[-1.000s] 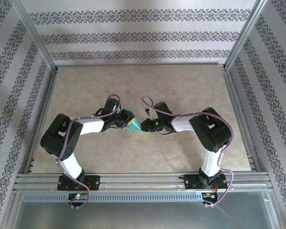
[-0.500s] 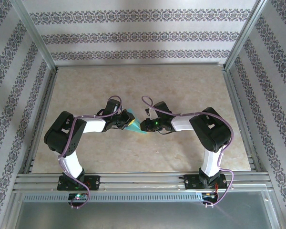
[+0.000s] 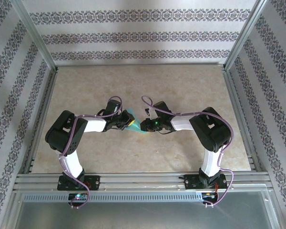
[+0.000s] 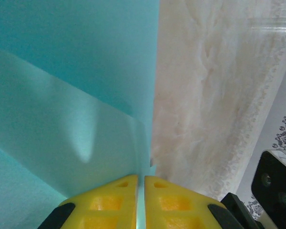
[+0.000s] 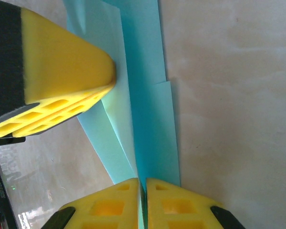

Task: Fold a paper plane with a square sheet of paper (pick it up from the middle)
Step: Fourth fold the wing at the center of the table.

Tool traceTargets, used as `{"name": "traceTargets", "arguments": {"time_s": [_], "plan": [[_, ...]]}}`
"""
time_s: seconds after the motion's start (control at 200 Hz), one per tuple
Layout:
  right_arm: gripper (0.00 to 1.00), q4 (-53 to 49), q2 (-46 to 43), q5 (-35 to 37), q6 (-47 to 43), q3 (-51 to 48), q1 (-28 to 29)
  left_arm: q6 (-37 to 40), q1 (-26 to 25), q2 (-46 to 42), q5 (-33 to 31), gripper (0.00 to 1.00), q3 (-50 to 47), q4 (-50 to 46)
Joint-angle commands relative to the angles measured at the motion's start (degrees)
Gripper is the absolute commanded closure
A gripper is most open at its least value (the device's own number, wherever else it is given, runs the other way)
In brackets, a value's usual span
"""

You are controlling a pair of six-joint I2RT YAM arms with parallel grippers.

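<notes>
From the top external camera we see both arms bent inward so that the left gripper [image 3: 127, 121] and the right gripper [image 3: 146, 125] meet near the middle of the table [image 3: 181, 86]. The square sheet of paper [image 3: 136, 127] shows as a small teal wedge between them. From that height we cannot make out how the jaws stand or how the sheet is folded.

The left wrist camera gives us that detail for its own side. The left gripper [image 4: 140, 186] has its two yellow fingertips pressed nearly together, and a thin teal edge of the paper [image 4: 71, 95] runs into the slit between them, so we read it as clamped on the sheet. Here the paper spreads across the left half of the frame in overlapping layers. A lighter band crosses a darker one along straight diagonal creases. Its right edge runs straight up beside the marbled table surface [image 4: 200, 119].

The right wrist camera adds the other side. The right gripper [image 5: 144, 186] has its pads closed on the lower end of a narrow folded strip of the paper [image 5: 150, 95]. It also shows us one of the left gripper's yellow fingers [image 5: 62, 71] at upper left, its tip touching the paper's lighter layer. The strip has a stepped right edge, with the table [image 5: 229, 95] behind it.
</notes>
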Motion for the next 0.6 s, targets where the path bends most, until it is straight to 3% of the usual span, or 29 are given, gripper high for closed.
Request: {"name": "traceTargets", "arguments": {"time_s": [0.0, 0.6], "plan": [[0.86, -7.9, 2.2, 0.7, -0.5, -0.7, 0.2, 1.9, -0.7, 1.2, -0.7, 0.88, 1.7, -1.3], [0.85, -9.4, 2.6, 1.6, -0.9, -0.4, 0.2, 3.0, -0.7, 2.0, 1.3, 0.87, 2.8, 0.9]]}}
